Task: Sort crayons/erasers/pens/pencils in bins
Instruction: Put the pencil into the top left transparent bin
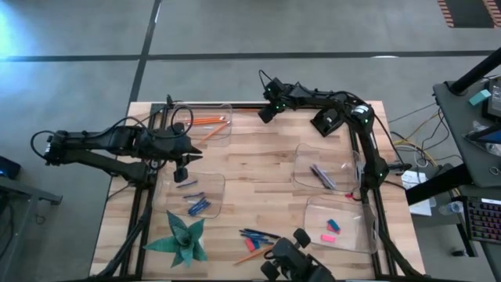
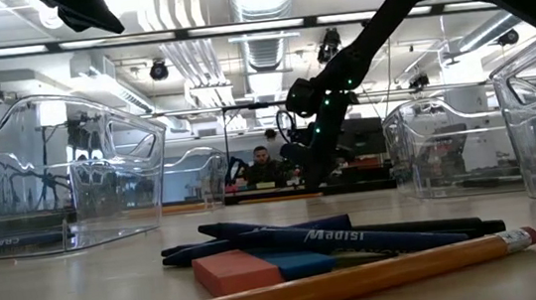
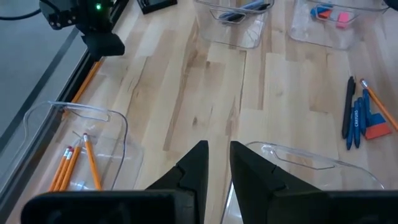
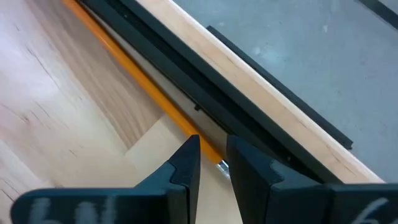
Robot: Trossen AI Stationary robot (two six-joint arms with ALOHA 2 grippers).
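Note:
My right gripper (image 1: 267, 112) (image 4: 212, 154) is at the table's far edge, narrowly open, its fingers on either side of the ferrule end of an orange pencil (image 4: 140, 84) that lies along the black rail. My left gripper (image 1: 182, 172) (image 3: 217, 160) hovers, narrowly open and holding nothing, over the far rim of the crayon bin (image 1: 210, 185), where blue crayons (image 1: 197, 205) lie. More pencils (image 3: 69, 165) rest in the far-left bin (image 1: 222, 131). Pens (image 1: 322, 175) lie in the right bin and erasers (image 1: 332, 228) in the near-right bin.
A loose pile sits at the near edge: dark pens (image 2: 357, 233), a red eraser (image 2: 233, 271) and a pencil (image 2: 361, 276). A green leafy plant sits at near left. Bare wood spreads across the table's middle (image 1: 258, 164). A person sits far behind the table (image 2: 262, 163).

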